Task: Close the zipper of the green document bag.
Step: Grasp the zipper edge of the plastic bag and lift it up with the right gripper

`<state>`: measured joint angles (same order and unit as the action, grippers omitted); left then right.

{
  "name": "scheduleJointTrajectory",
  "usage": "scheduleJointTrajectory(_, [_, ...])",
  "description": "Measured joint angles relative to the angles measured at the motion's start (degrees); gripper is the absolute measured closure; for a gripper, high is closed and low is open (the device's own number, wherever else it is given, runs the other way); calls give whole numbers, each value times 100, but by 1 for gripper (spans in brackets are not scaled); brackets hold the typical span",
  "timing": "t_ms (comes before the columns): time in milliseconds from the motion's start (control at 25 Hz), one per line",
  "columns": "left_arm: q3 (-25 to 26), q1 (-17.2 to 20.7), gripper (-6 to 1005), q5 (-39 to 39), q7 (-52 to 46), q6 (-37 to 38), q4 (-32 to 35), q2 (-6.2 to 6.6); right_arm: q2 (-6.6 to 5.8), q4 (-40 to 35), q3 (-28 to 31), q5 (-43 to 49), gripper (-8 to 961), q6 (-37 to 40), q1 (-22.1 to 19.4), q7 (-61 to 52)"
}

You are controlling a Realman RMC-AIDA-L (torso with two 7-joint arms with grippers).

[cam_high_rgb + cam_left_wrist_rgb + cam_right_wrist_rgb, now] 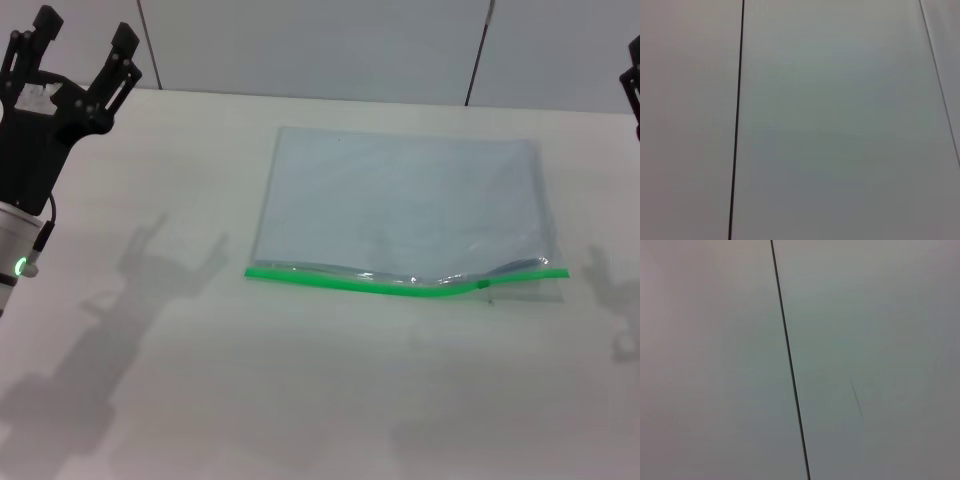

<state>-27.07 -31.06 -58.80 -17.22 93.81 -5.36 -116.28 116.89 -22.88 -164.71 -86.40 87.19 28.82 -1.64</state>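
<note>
So you start from the bench, a pale flat top that carries everything, with a panelled wall behind its far edge. Both wrist views show only that wall and a dark seam, so rely on the head view.

Next in size, the green document bag lies flat near the middle of the bench, a little toward the right edge and closer to the far edge than the near one. Its bright green long side faces the near edge.

Your left gripper hangs raised over the far left corner, fingers spread wide and empty, well apart from the bag. Of the right gripper only a dark sliver shows at the right edge of the head view, but it is wide open.

Then the zipper runs along that near side of the bag. It lies flat at its left end but buckles upward toward the right, where the two halves look parted.

Smallest, a little dark-green nub sits on the strip near the right end, probably the slider tab, though it is too small to be sure.

No step is under way yet. To do it well, pin the bag's left end with one gripper, pinch the slider squarely with the other, and draw it straight along the strip, keeping the pull low so the buckle flattens rather than folds.
</note>
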Motion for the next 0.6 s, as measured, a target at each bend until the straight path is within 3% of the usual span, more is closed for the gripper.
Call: scheduleJointTrajectory(600, [0, -3, 127, 0, 0, -91, 0, 0, 0, 97, -2, 0, 103, -68, 15, 400])
